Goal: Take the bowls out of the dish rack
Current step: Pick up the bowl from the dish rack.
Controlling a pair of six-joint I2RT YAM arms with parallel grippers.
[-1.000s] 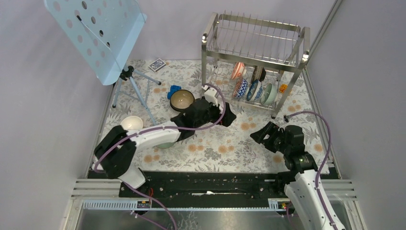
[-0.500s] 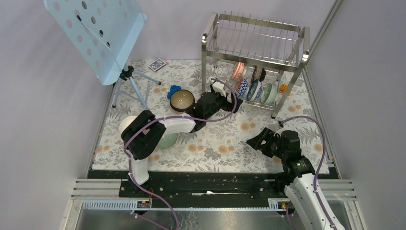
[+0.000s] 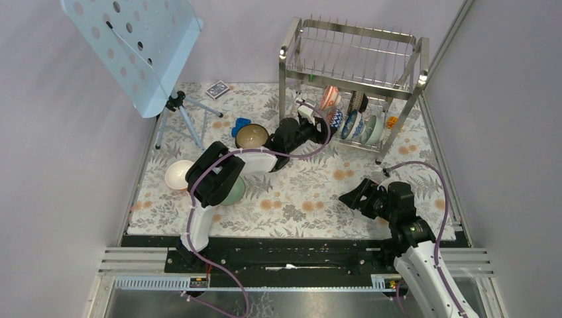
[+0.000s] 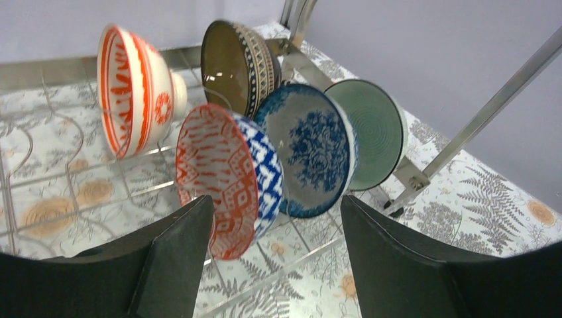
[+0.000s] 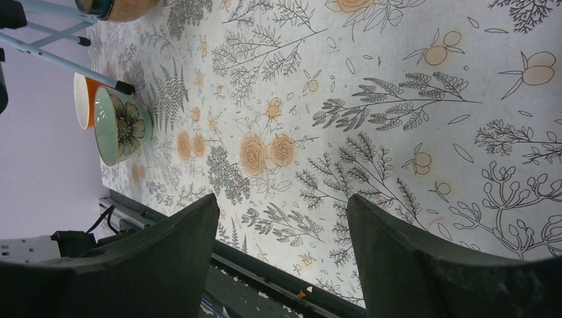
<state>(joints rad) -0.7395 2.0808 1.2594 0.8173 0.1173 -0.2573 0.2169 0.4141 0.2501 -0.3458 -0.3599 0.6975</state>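
The dish rack stands at the back right, with several bowls on edge in its lower tier. In the left wrist view, a bowl that is red-patterned inside and blue-and-white outside stands nearest. A blue floral bowl, a pale green bowl, a dark brown bowl and an orange-red striped bowl stand around it. My left gripper is open at the rack's front, its left finger beside the nearest bowl's rim. My right gripper hangs open over the cloth. On the table sit a brown bowl, a white bowl and a green bowl.
A pale blue music stand on a tripod fills the back left. A card deck and a small blue thing lie on the floral cloth. Walls close in on both sides, and a rack leg slants at the right.
My left gripper has reached forward and right from beside the brown bowl to the rack's lower tier, and its jaws have narrowed a little. The right arm has drawn slightly back and left.
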